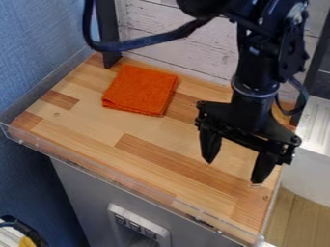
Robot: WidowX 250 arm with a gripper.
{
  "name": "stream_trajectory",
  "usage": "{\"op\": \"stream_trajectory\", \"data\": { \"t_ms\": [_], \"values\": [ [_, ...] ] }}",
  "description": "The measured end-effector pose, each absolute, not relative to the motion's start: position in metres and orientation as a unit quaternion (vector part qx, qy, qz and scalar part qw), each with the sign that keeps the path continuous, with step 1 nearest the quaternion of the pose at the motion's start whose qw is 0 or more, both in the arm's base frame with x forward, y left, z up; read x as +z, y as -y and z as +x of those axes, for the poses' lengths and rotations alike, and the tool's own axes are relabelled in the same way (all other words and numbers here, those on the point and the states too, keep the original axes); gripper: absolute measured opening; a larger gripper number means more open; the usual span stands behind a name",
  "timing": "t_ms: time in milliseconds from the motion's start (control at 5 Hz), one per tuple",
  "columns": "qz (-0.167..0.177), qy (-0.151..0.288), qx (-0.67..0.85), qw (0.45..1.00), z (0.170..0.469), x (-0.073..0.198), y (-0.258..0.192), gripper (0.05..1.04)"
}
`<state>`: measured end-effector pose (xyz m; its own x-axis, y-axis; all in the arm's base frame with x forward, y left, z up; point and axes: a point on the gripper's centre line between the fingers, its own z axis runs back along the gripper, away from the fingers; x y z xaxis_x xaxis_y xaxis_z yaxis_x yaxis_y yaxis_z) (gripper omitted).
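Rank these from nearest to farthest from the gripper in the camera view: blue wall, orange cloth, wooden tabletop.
1. Wooden tabletop: below the gripper.
2. Orange cloth: toward the back, picture-left of the gripper.
3. Blue wall: beyond the tabletop's picture-left edge.

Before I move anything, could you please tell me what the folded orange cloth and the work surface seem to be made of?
The orange cloth looks like soft, matt fabric, perhaps microfibre or terry, judging by its slightly fuzzy face. The work surface appears to be smooth wood, or possibly a wood-look laminate, given its staggered strips and grain.
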<state>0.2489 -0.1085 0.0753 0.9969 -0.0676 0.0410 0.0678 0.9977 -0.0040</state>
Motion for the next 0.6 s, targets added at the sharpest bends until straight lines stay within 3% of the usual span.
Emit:
{"op": "stream_trajectory", "data": {
  "t_ms": [600],
  "values": [
    [-0.012, 0.012, -0.033, 0.999, 0.262, 0.069, 0.111, 0.998]
  ]
}}
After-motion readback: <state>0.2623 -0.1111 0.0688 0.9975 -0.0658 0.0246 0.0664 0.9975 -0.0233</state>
